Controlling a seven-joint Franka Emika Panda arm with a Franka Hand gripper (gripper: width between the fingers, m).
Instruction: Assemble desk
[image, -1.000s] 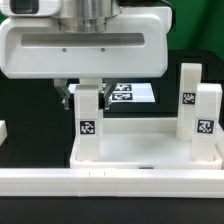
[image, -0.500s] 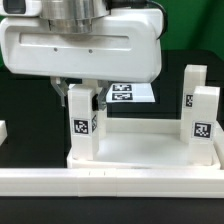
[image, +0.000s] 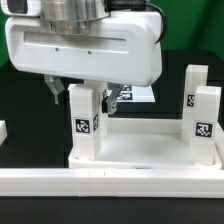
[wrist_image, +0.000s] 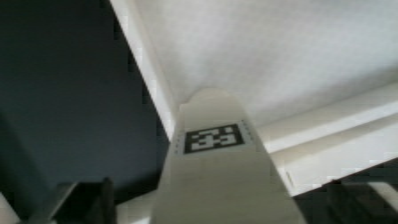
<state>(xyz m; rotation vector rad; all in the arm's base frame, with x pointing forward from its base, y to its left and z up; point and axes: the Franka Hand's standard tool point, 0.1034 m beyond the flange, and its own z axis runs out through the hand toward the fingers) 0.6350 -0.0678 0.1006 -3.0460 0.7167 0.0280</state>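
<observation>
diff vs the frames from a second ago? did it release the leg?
Yes, it appears so. The end effector has opened: its fingers now stand apart from the leg they were clamped on, and the arm has stayed over the same spot. The leg stays upright in the tabletop corner; the two legs on the right have shifted slightly.

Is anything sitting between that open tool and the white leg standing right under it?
Nothing visible does. The tool stands open astride the leg, one finger on each side, with only bare gaps between them. The leg stands upright in the tabletop corner.
</observation>
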